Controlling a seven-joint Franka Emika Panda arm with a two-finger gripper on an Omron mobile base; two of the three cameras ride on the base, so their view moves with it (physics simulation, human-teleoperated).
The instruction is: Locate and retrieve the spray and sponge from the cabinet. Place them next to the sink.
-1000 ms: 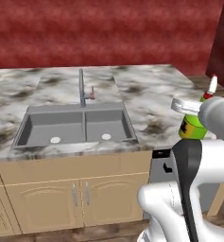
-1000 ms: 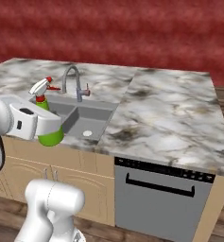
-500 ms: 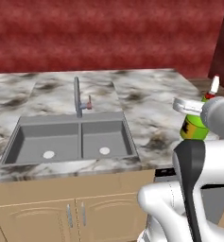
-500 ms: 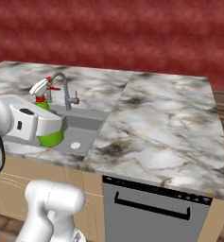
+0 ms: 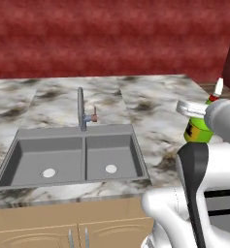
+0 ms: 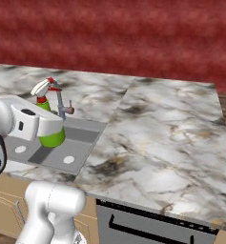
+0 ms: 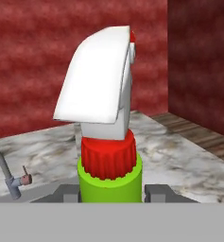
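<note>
My gripper [image 7: 111, 193] is shut on the spray [image 7: 108, 160], with a dark fingertip on each side of its green body. The bottle stands upright in the grip, red neck and white nozzle on top. In the left base view the spray [image 5: 198, 131] hangs over the counter to the right of the sink [image 5: 73, 157]. From the right base view the spray [image 6: 51, 139] and the gripper [image 6: 48, 128] overlap the sink [image 6: 78, 138] and its steel faucet [image 6: 61, 102]. The sponge and the cabinet are out of view.
Marble counter [image 6: 167, 133] stretches wide to the right of the sink. A dishwasher front [image 6: 148, 224] sits under it, beside tan base cabinet doors [image 5: 77, 235]. A red wall [image 5: 111, 38] backs the counter.
The whole picture has shifted: the base has driven closer to the counter and rightward, so the sink has slid down and left. The spray stays in the gripper.
</note>
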